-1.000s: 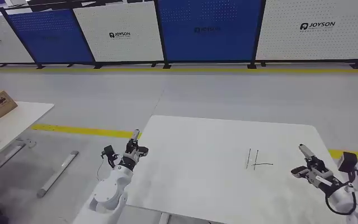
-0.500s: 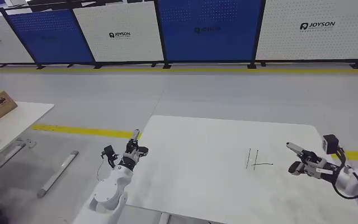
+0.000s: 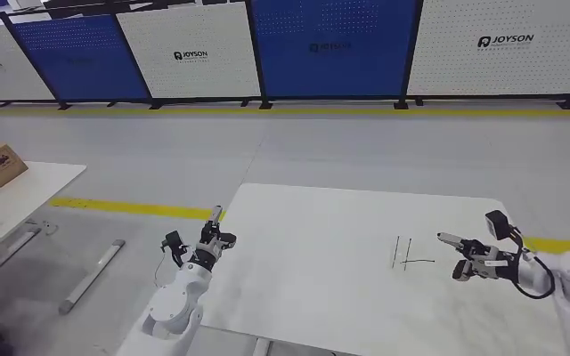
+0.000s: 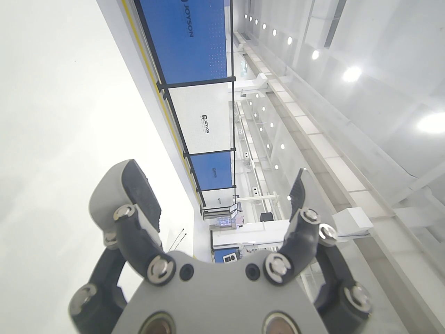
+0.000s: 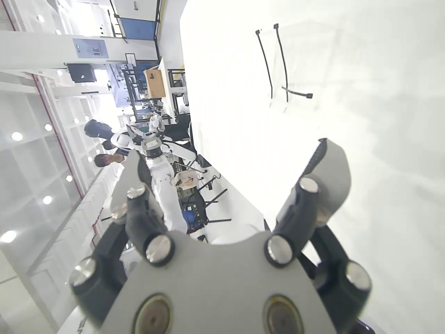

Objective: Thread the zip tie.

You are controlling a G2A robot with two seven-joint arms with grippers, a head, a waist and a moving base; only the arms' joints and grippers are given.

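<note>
1. The white table (image 3: 338, 267) is the reference for every place below.
2. The left gripper (image 3: 219, 226) sits at the table's left edge, nearer the far corner than the near one. In the left wrist view the gripper (image 4: 215, 170) has its jaws spread wide with nothing between them.
3. The right gripper (image 3: 451, 255) is over the table's right part, inside the right edge, and points toward the table's middle. In the right wrist view this gripper (image 5: 226, 151) also has its jaws wide apart and holds nothing.
4. The inner long zip tie (image 3: 395, 252) (image 5: 265, 62) is thin and black. It lies flat on the table's right half and runs from the near side toward the far side.
5. The outer long zip tie (image 3: 408, 252) (image 5: 282, 62) lies just beside it and parallel, one step closer to the table's right edge.
6. The short zip tie (image 3: 420, 262) (image 5: 297, 92) lies crosswise and meets the outer long one near its end on the table's near side. I cannot tell whether it crosses that tie or only touches it. Its free end points toward the table's right edge, and no gripper touches any tie.
</note>
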